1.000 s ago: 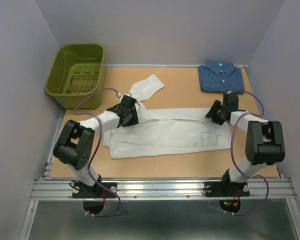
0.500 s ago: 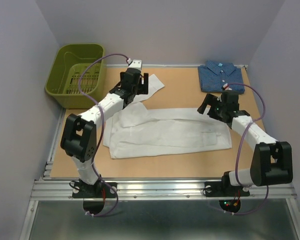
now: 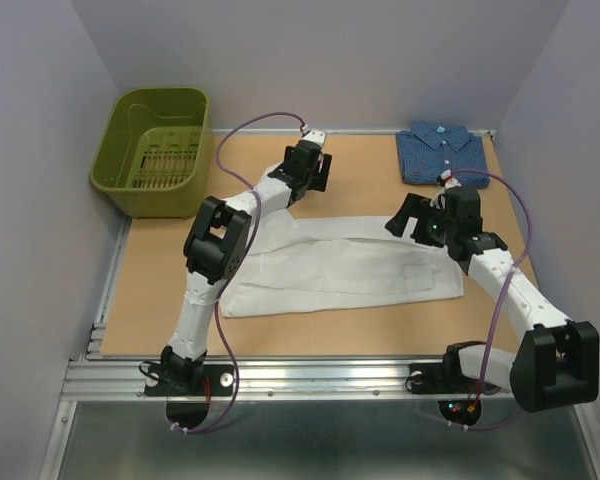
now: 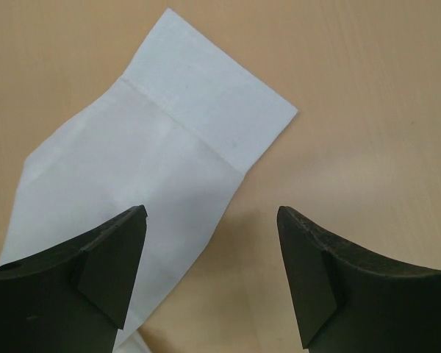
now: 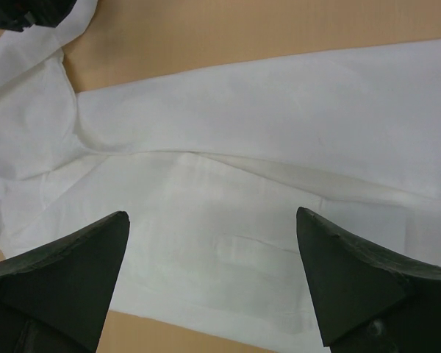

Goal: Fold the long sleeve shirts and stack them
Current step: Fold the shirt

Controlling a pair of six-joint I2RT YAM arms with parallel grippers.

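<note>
above the white shirt [image 3: 340, 265], the left gripper [image 4: 212, 217] (over its stray sleeve cuff [image 4: 206, 103]) and right gripper [image 5: 211, 217] hang spread and empty, likely poised to fold.

Background items: bin, board, rail, enclosure.
Olive-green plastic basket [image 3: 145, 200] sits at the far left corner, slotted floor visible, overlapping the left edge of the tan wooden table board [image 3: 160, 290]. An aluminium rail [image 3: 320, 375] runs along the near edge, with a grey metal sheet [image 3: 320, 440] nearer still. Plain pale walls [image 3: 330, 60] enclose the left, far and right sides.
</note>
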